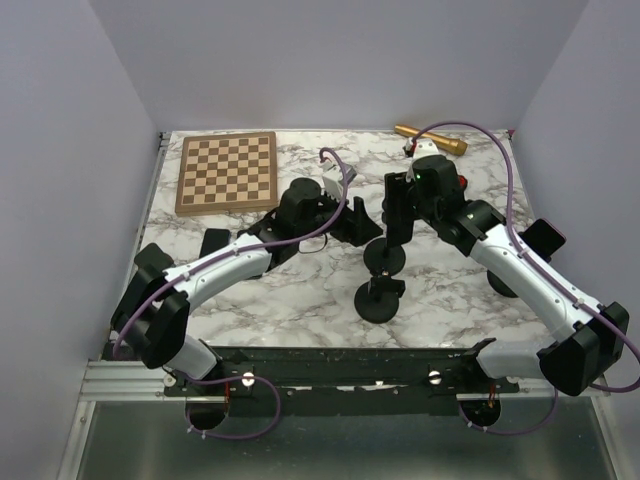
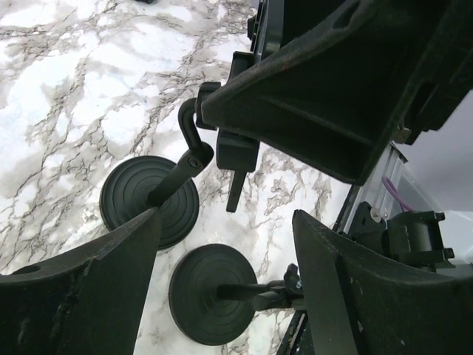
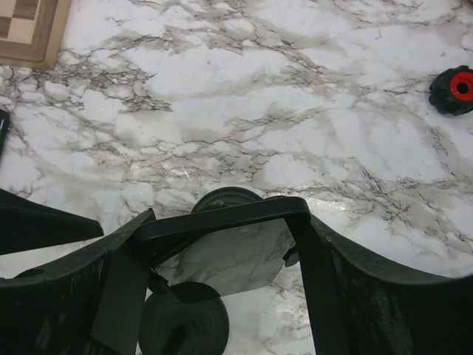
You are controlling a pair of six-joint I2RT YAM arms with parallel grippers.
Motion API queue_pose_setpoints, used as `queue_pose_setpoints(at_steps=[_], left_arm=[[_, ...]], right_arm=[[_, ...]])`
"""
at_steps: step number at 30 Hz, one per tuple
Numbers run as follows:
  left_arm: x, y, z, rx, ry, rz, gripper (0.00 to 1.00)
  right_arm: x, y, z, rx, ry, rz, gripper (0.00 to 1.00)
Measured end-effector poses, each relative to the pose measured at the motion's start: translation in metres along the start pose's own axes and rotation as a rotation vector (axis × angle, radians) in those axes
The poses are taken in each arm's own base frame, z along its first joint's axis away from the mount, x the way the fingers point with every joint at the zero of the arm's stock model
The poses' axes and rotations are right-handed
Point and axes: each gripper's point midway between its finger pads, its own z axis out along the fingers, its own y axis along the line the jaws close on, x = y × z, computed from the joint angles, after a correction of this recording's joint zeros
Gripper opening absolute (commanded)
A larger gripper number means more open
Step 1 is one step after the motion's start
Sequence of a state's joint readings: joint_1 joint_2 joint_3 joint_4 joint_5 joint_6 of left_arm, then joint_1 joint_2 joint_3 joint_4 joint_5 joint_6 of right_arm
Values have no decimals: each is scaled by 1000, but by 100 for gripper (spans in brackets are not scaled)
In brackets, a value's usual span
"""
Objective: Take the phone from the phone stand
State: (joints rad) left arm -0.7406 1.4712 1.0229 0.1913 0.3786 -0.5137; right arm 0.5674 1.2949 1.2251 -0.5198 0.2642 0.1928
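Note:
My right gripper [image 1: 400, 212] is shut on the black phone [image 1: 398, 205] and holds it upright over the phone stand [image 1: 386, 258]. In the right wrist view the phone [image 3: 222, 248] spans the gap between my fingers, its glossy screen mirroring the marble, with the stand's round base [image 3: 225, 198] behind it. My right gripper [image 3: 222, 277] grips the phone's side edges. I cannot tell if the phone still rests in the cradle [image 2: 235, 151]. My left gripper [image 1: 350, 222] is open and empty just left of the stand. In its wrist view [image 2: 225, 296] it hovers over both bases.
A second black stand [image 1: 380, 300] with a round base [image 2: 214, 292] stands just in front of the first. A wooden chessboard [image 1: 228, 172] lies at the back left. A gold cylinder [image 1: 430, 138] lies at the back. A red-and-black knob [image 3: 460, 89] sits to the right.

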Motion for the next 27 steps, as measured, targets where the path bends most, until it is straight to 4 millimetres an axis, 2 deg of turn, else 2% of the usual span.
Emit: queue_pose_setpoints(at_steps=[5,10,14,19,26,27], left_arm=[[-7,5,16,3,-9,26,66],[-8,15,31,-19,-14,58,64],[-7,13,36,-15,-22,76,62],[-7,10,46,-5,-27,92,46],[-9,4,51,10,-31,94,20],[-9,4,51,11,-30,93,13]], right_arm=[[-1,0,1,-3,-7,-9,1],[-1,4,2,-25,-10,-7,1],[-1,5,2,-30,-10,-6,1],[-1,5,2,-30,-10,-5,1],[-3,2,4,-25,-13,-3,1],[-3,2,4,-25,-15,-5,1]])
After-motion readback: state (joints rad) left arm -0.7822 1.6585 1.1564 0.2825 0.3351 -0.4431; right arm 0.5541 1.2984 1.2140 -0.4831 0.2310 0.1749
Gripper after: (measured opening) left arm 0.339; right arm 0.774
